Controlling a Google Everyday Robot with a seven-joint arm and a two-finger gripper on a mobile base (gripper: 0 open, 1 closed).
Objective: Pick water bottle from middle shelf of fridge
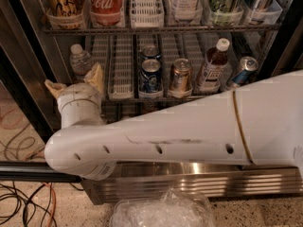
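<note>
Speckled floor and cables [19, 197] beneath the fridge [189, 183]. Far left on the middle shelf [120, 74], upright: water bottle [79, 59]. Just in front and below: gripper [75, 82], closed on the bottle, holding it. Well to the right, clear of the reach: cans [151, 74] and brown bottle [213, 65].

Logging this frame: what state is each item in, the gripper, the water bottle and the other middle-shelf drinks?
gripper, fingers closed on the water bottle
water bottle, upright, capped, far left on the middle shelf, gripped
brown-liquid bottle, upright, capped
front blue can, upright
gold can, upright
rightmost can, leaning
</note>
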